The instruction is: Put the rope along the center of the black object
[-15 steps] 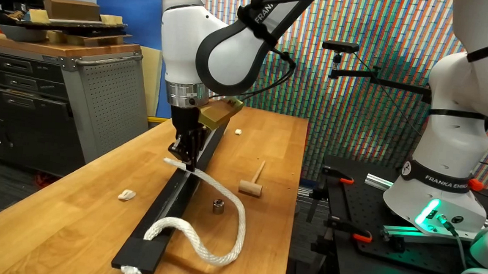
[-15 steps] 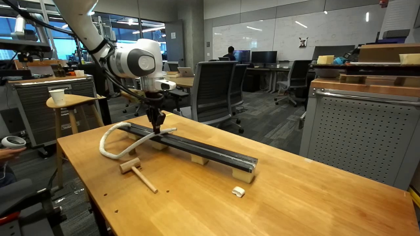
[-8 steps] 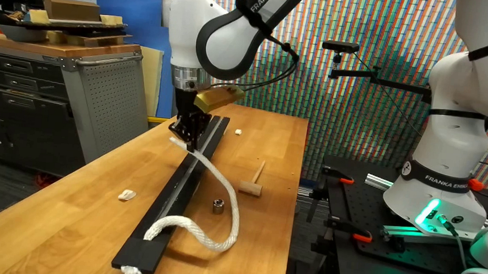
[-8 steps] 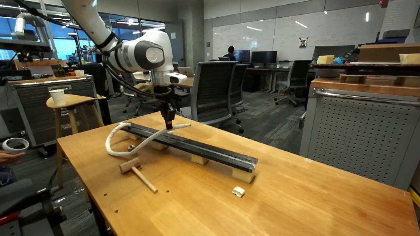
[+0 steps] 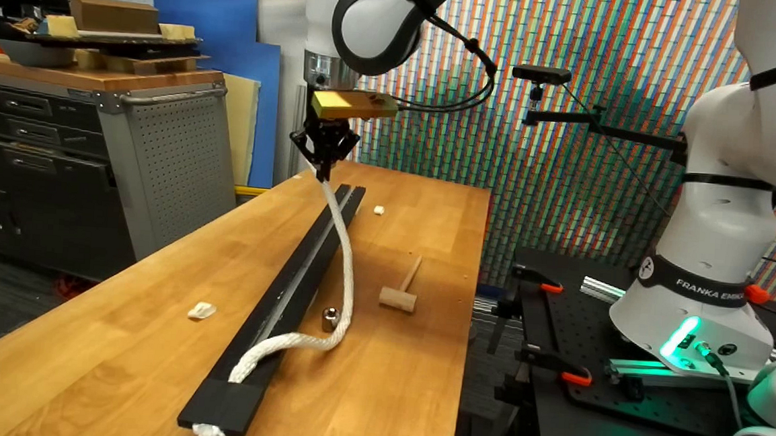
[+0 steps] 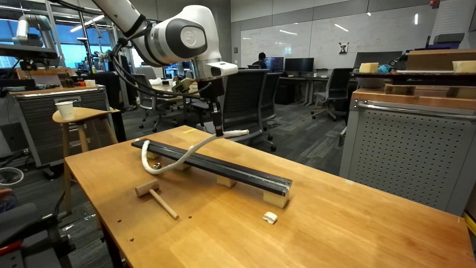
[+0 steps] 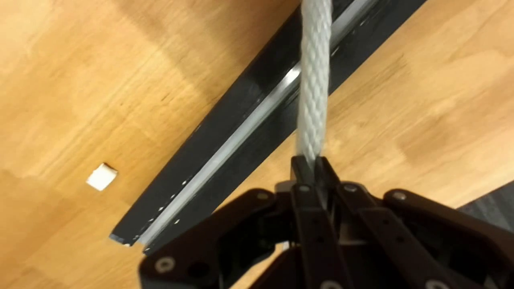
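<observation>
The rope (image 5: 347,263) is a thick white cord, also in an exterior view (image 6: 199,144) and the wrist view (image 7: 314,72). One end passes under a black piece at the near end of the black object (image 5: 268,305), with a frayed tip sticking out. The black object is a long strip with a pale central groove; it also shows in an exterior view (image 6: 230,167) and the wrist view (image 7: 225,124). The rope bows out beside the strip, then rises to my gripper (image 5: 323,172). The gripper (image 6: 219,132) is shut on the rope near its free end, above and beside the strip.
A wooden mallet (image 5: 398,299) lies beside the strip. A small metal socket (image 5: 330,319) stands close to the rope's bend. Pale scraps lie on the table, one on each side (image 5: 202,310) (image 6: 270,217). Pale blocks (image 6: 275,199) support the strip.
My gripper has risen and moved toward the strip's far end, still holding the rope. The rope's loop has drawn narrower and closer to the strip. The metal socket has shifted toward the strip.
</observation>
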### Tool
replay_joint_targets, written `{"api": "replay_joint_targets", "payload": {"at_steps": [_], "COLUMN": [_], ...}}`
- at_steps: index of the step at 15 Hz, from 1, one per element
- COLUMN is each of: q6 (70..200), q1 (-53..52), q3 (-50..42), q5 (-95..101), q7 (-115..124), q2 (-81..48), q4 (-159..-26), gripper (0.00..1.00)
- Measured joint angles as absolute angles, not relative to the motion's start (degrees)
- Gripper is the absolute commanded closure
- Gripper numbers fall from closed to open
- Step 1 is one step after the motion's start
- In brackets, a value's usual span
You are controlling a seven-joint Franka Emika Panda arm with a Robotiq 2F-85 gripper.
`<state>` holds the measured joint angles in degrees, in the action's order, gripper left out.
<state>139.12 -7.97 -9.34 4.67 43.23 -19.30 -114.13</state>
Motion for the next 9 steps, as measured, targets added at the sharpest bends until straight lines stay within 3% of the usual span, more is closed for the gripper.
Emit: {"api": "replay_joint_targets", "payload": {"at_steps": [9], "q6": [134.83], "q1": [-2.52], "q3": [-12.88], "q5": [5.53], "q7": [56.97], "q2": [-16.47], "q4": [-114.68], "gripper": [0.98]}}
